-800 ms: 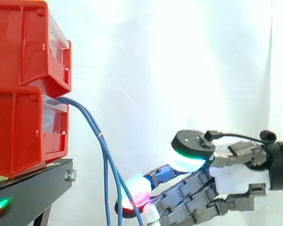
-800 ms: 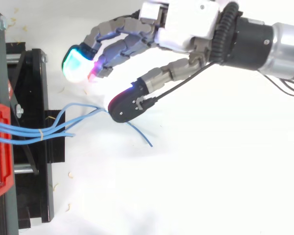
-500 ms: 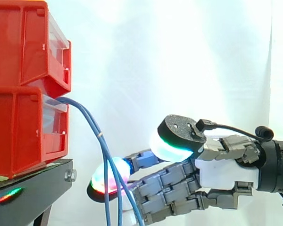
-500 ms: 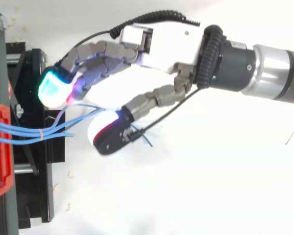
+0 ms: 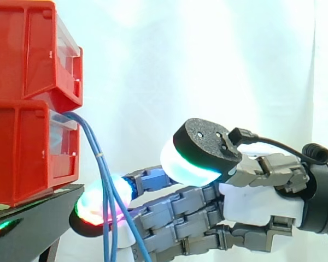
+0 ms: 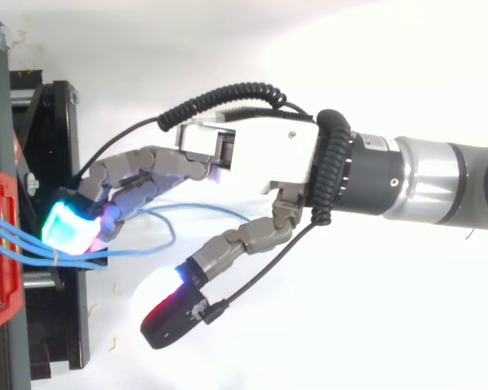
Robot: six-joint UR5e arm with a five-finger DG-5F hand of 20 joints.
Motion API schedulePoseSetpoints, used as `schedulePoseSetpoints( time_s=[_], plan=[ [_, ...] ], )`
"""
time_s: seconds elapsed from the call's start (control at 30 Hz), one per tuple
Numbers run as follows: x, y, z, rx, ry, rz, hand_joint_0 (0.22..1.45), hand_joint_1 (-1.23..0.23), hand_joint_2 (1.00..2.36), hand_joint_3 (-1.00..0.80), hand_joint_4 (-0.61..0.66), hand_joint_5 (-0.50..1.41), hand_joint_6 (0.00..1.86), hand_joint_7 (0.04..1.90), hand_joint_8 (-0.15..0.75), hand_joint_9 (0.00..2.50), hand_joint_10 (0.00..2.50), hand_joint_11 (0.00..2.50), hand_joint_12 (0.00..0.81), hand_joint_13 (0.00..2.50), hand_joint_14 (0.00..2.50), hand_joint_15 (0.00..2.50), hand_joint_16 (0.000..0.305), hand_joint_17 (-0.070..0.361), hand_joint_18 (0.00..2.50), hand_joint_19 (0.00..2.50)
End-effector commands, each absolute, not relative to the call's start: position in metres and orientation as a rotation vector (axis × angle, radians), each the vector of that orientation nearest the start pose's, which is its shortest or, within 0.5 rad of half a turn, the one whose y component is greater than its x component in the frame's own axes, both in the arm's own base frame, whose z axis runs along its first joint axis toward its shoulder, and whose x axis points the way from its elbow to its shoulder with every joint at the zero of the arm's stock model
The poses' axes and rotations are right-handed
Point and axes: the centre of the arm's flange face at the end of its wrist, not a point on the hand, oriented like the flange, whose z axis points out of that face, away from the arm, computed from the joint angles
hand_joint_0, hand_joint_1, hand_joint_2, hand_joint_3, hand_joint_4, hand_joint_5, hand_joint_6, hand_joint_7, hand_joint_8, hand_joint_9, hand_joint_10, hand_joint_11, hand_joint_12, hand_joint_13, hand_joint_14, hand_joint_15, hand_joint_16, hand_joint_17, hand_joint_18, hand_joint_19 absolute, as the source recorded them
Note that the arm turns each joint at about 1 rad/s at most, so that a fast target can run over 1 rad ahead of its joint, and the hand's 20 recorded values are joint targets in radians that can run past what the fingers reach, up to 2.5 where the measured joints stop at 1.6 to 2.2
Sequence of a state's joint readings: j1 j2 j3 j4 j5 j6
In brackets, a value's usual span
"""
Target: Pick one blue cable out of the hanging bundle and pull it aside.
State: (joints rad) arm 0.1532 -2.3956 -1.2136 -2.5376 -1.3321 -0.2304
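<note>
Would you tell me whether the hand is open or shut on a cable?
Open. The hand has its fingers stretched to the blue cables, while the thumb stands wide apart, pinching nothing.

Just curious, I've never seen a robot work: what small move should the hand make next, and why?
Probably close the thumb toward the fingers: the hand is open, its fingers are at the blue cables, and nothing is pinched yet.

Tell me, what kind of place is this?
Probably a robot test lab: red bins stacked on a black stand, a white curtain behind, and a robot hand among hanging blue cables.
</note>
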Motion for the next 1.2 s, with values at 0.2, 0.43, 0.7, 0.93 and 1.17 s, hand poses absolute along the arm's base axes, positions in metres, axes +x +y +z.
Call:
schedulePoseSetpoints(
  time_s=[0.2,0.43,0.7,0.93,1.17],
  plan=[
    [0.794,-0.027,0.195,1.003,1.114,1.066,0.50,-0.79,1.00,-0.50,0.27,-0.13,0.50,0.88,0.305,0.74,0.02,0.55,0.374,0.64,0.02,0.46,0.040,0.090,0.37,0.42],
    [0.795,-0.022,0.195,1.001,1.113,1.076,0.53,-0.77,1.00,-0.50,0.28,-0.11,0.50,1.00,0.308,0.78,0.02,0.57,0.366,0.66,0.02,0.48,0.038,0.086,0.39,0.43],
    [0.800,-0.021,0.205,0.995,1.100,1.082,0.54,-0.76,1.00,-0.50,0.27,-0.09,0.50,1.09,0.306,0.80,0.02,0.59,0.364,0.68,0.02,0.50,0.037,0.084,0.40,0.45],
    [0.800,-0.016,0.204,1.019,1.075,1.074,0.54,-0.76,1.00,-0.50,0.27,-0.09,0.50,1.10,0.304,0.81,0.02,0.60,0.366,0.69,0.02,0.50,0.037,0.084,0.41,0.45],
    [0.800,-0.014,0.201,1.103,1.012,1.121,0.54,-0.76,1.00,-0.50,0.27,-0.09,0.50,1.10,0.308,0.81,0.02,0.61,0.364,0.69,0.02,0.51,0.038,0.085,0.42,0.45]
  ],
)
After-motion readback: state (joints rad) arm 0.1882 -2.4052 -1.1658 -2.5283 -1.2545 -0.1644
